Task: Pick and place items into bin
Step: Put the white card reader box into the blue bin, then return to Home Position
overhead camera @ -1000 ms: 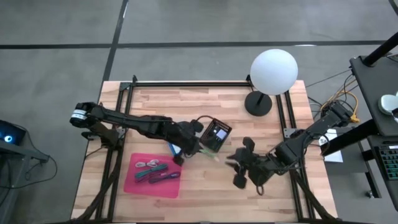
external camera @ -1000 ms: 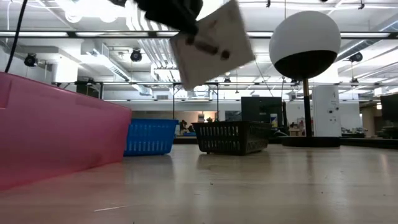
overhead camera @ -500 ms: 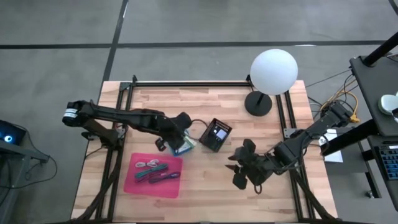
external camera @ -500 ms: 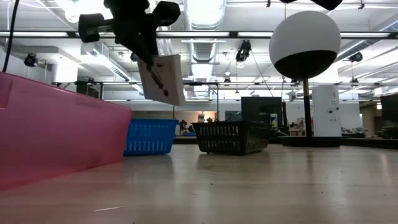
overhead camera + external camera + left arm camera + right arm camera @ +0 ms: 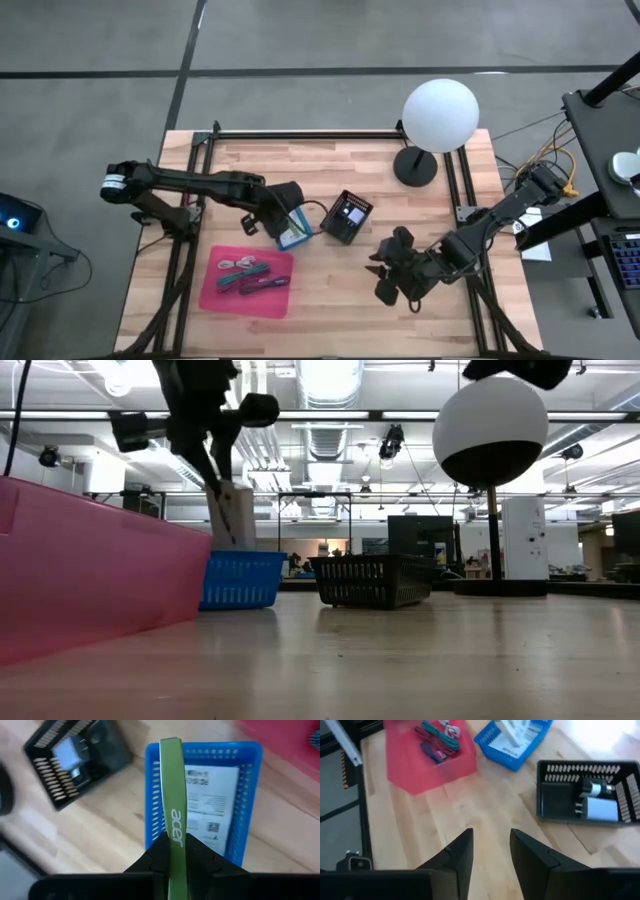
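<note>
Left hand (image 5: 172, 851) pinches a green-edged card (image 5: 172, 795) on edge right above the blue bin (image 5: 240, 750), probably lining up the drop; right hand (image 5: 490, 851) waits, parted, empty, over the tabletop (image 5: 485, 805).

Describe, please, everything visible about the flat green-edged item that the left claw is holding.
The flat item is a thin, stiff-looking card or packet, seen edge-on in the left wrist view: a green edge with white "acer" lettering. It stands on edge, pinched in the shut left claw, directly above the blue basket, which already holds a white printed sheet. The low view shows it hanging just over the basket's rim, whitish on its face.
</note>
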You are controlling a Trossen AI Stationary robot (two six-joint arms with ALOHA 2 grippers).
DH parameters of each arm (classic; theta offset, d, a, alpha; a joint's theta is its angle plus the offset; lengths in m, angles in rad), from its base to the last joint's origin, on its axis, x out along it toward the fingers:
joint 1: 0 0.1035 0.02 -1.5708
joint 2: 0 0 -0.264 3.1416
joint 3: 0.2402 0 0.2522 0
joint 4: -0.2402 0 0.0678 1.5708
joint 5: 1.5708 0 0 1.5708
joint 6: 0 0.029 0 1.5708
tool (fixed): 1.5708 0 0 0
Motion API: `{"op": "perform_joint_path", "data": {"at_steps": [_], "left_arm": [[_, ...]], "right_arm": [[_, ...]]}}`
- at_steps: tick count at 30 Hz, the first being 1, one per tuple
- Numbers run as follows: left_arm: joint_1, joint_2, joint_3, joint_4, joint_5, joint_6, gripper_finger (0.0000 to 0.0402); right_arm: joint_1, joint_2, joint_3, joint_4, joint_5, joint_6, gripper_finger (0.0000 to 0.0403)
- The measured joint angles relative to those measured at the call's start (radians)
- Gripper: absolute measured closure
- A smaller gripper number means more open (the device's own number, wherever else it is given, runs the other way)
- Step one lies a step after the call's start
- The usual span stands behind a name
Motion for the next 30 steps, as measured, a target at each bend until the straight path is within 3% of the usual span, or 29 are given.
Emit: {"op": "perform_joint_path", "data": {"at_steps": [7,16,23,26,30], "left_arm": [[0.029,0.000,-0.031,0.027,0.041,0.035,0.0376],[0.034,0.000,-0.033,0.078,0.042,0.004,0.0260],[0.034,0.000,-0.040,0.044,0.037,-0.005,0.0213],[0.034,0.000,-0.036,0.034,0.012,-0.100,0.0208],[0.034,0.000,-0.021,0.044,-0.002,-0.359,0.0210]], "right_arm": [[0.000,0.000,-0.033,0.003,-0.048,0.072,0.0288],[0.000,0.000,-0.043,0.007,-0.051,0.073,0.0288],[0.000,0.000,-0.044,0.008,-0.051,0.070,0.0293],[0.000,0.000,-0.044,0.008,-0.051,0.070,0.0294],[0.000,0.000,-0.044,0.012,-0.044,0.075,0.0294]]}}
